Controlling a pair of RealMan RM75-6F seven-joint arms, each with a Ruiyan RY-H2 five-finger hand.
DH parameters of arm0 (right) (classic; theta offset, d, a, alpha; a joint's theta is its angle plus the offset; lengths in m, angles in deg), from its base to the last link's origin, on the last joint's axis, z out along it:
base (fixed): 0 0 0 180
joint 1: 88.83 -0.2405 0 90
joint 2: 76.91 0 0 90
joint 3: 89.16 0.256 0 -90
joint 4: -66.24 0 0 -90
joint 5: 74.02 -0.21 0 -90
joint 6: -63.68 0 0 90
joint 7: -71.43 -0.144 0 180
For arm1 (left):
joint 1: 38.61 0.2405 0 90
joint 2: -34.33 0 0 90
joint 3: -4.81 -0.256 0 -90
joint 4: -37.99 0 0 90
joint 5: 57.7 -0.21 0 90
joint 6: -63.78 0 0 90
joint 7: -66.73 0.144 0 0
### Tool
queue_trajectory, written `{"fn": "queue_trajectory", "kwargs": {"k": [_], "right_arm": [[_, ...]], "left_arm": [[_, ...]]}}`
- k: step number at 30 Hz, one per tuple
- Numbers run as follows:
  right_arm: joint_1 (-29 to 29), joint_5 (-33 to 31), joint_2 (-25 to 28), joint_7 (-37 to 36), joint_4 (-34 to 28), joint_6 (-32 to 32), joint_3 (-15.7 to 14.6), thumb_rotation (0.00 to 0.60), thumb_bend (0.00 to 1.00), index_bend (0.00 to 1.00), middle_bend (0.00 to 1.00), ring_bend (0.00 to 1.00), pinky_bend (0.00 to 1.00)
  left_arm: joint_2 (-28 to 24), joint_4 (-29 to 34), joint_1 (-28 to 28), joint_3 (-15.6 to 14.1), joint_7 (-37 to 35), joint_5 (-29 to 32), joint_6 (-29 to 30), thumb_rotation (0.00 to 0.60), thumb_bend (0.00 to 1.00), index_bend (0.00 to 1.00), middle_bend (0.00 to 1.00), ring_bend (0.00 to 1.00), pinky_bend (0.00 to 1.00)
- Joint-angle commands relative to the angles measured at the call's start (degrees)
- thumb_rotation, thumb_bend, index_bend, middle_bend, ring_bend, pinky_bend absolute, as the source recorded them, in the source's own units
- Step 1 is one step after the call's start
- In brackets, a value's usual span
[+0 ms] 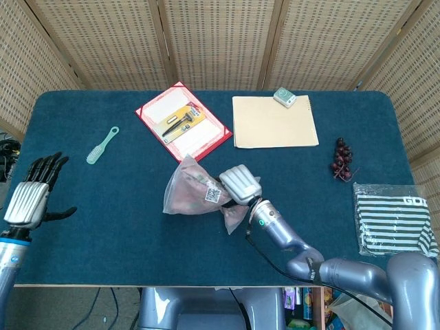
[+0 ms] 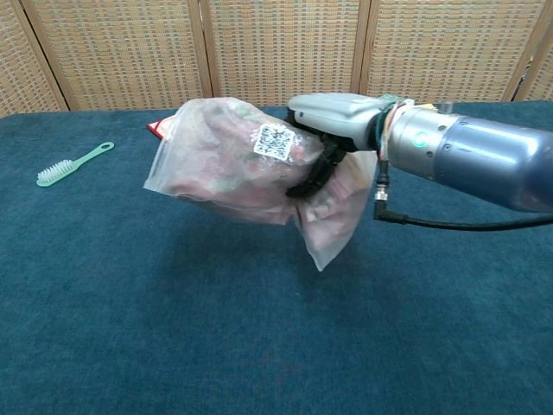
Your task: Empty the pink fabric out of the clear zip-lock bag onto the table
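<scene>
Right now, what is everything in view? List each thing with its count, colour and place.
zip-lock bag: one, clear, pink fabric inside, lifted above table centre
table: one, dark blue cloth top
brush: one, mint green, far left
red folder: one, red with white sheets, back centre-left
packaged tool: one, black on yellow card, on the red folder
spiral notebook: one, tan, back centre-right
small device: one, pale green, on the spiral notebook's far corner
grapes: one bunch, dark red, right
striped cloth: one, dark green and white, right edge
left robot hand: silver, open, left edge
right robot hand: silver, gripping the zip-lock bag
</scene>
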Motion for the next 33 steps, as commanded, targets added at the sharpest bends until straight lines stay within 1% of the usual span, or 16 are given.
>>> {"fn": "queue_trajectory", "kwargs": {"k": [1,5,8,10,13,20,26,33], "right_arm": [[-2.3,0.4,-3.0,-0.2,2.2,0.4,1.3,0.6,0.64,0.69,0.75,0.69,0.68],[-4.1,-0.7,-5.6,0.4,4.1,0.9,2.1,0.6,0.64,0.69,0.75,0.69,0.68],[-5.2,-2.1,-6.9,1.1,4.8,1.4,2.6,0.6,0.64,0.69,0.75,0.69,0.68],[-5.7,-2.8,-7.4,1.5,5.0,1.5,2.8,0.6,0.64,0.69,0.75,0.69,0.68],[-6.1,-3.6,-7.8,1.9,5.0,1.5,3.0,0.6,0.64,0.69,0.75,0.69,0.68],[-6.5,-4.8,-7.4,2.3,3.8,1.2,3.2,0.6,0.64,0.69,0.75,0.69,0.68],[-6.4,-5.7,-6.4,3.0,2.4,0.8,2.6,0.6,0.64,0.69,0.75,0.69,0.68],[-6.5,-6.4,-6.2,3.5,2.0,-0.1,2.4,0.6,0.64,0.69,0.75,0.69,0.68]], "left_arm": [[-2.1,1.8,-6.1,1.7,-5.9,-2.2,-7.0,0.6,0.1,0.24,0.0,0.0,0.0],[-0.7,2.3,-10.4,2.9,-5.8,-1.6,-11.7,0.6,0.1,0.32,0.0,0.0,0.0],[1.4,2.0,-13.1,3.8,-6.6,0.0,-14.4,0.6,0.1,0.35,0.0,0.0,0.0],[3.0,1.4,-14.8,4.2,-6.5,1.0,-16.2,0.6,0.1,0.4,0.0,0.0,0.0],[4.9,0.6,-16.7,4.4,-5.3,2.8,-18.2,0.6,0.1,0.41,0.0,0.0,0.0],[8.7,-1.0,-18.7,4.6,-0.4,6.1,-18.1,0.6,0.1,0.41,0.0,0.0,0.0],[11.1,-1.8,-19.6,4.3,0.4,7.2,-17.3,0.6,0.1,0.41,0.0,0.0,0.0],[11.0,-1.3,-19.6,3.8,1.1,7.4,-16.0,0.6,0.1,0.41,0.0,0.0,0.0]]}}
